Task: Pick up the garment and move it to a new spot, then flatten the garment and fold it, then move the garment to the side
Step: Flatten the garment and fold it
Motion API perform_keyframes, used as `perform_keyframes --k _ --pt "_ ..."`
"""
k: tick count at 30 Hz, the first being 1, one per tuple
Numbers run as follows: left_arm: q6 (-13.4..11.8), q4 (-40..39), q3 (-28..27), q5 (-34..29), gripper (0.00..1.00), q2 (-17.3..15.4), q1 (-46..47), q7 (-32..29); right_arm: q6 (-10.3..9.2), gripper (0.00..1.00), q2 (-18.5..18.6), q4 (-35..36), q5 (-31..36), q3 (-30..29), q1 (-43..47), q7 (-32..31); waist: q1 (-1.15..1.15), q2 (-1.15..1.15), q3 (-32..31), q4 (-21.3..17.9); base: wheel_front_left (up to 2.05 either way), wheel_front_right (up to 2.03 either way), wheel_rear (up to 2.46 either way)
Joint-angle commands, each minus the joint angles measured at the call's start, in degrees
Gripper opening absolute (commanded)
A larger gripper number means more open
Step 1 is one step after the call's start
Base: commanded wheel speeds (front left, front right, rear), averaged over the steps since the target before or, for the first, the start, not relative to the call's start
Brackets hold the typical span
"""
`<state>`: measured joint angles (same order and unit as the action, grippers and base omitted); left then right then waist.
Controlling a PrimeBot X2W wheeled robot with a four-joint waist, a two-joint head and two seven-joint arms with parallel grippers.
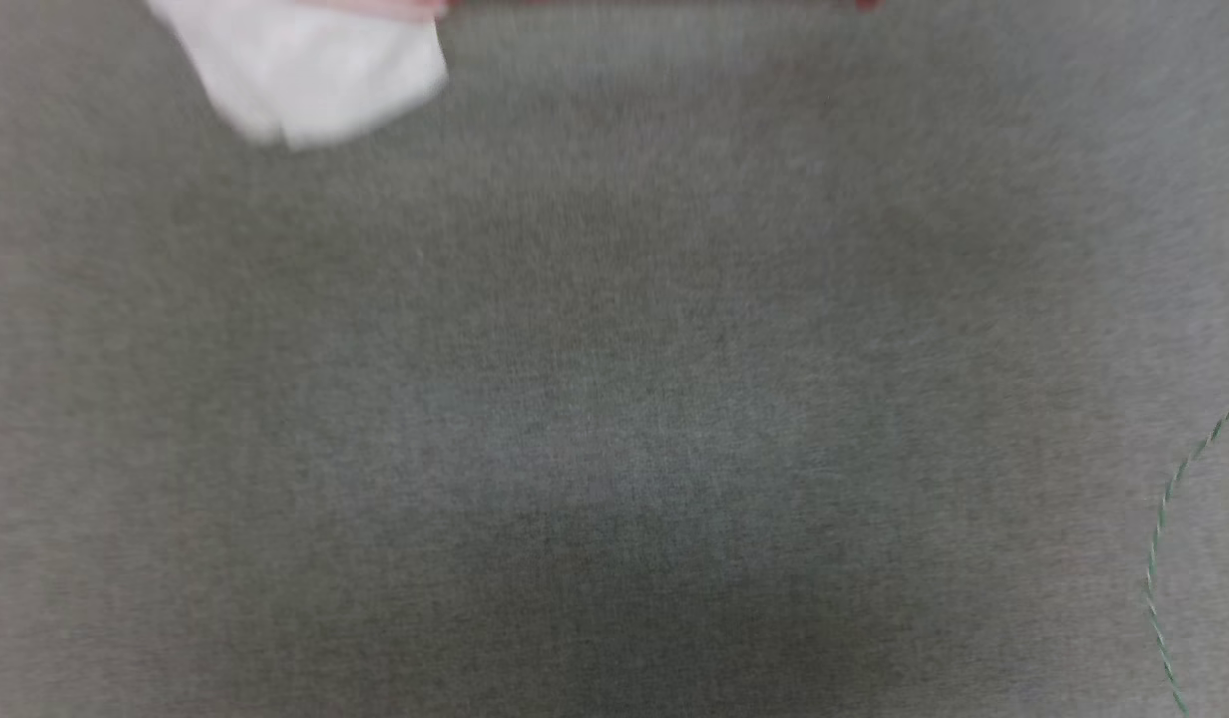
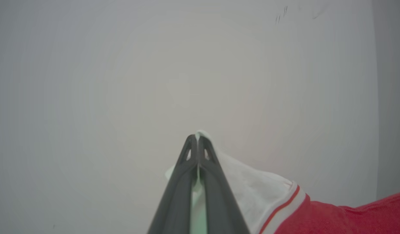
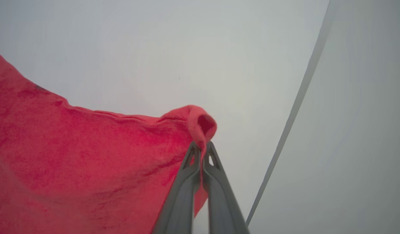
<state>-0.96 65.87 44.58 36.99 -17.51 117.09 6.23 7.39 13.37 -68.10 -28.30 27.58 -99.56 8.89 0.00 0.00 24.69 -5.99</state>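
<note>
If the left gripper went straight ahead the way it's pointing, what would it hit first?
Past the garment pinched in the left gripper, the way looks free up to a plain pale surface; how far is unclear.

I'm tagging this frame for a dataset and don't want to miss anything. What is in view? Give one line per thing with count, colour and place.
shirt: one, red with a white sleeve and red-white striped trim, held between the two pincers; the sleeve shows at the top left of the head view
surface: one, grey, cloth-like, below the shirt in the head view
cord: one, green-white twisted, curving on the surface at the head view's lower right
backdrop: one, pale grey, plain, behind the shirt in both wrist views
left pincer: one, dark, shut on the white sleeve's edge
right pincer: one, dark grey, shut on a bunched red edge
</note>
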Motion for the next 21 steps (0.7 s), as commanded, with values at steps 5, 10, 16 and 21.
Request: perform_keyframes --k 5,10,16,21 --pt "-0.2 1.0 -0.4 -0.5 0.00 1.7 7.0 3.7 0.17 0.00 0.3 -3.7 4.7 -3.9 -5.5 5.6 0.00 0.00 14.3 0.9 0.00 0.00 0.00" --pt "0.6 1.8 -1.5 0.3 0.00 3.6 10.9 6.8 0.17 0.00 0.7 -3.4 9.9 -9.5 -7.2 6.3 0.00 0.00 18.2 2.7 0.00 0.00 0.00" --pt "3.0 3.5 -2.3 1.6 0.00 5.3 8.4 8.4 0.10 0.00 -1.8 -2.3 15.9 -14.6 -3.5 6.3 0.00 0.00 18.5 4.1 0.00 0.00 0.00" --pt "5.6 5.2 -1.9 2.2 0.00 5.0 1.3 8.8 0.10 0.00 -4.3 -4.0 17.5 -13.9 0.6 6.0 0.00 0.00 14.7 5.0 0.00 0.00 0.00"
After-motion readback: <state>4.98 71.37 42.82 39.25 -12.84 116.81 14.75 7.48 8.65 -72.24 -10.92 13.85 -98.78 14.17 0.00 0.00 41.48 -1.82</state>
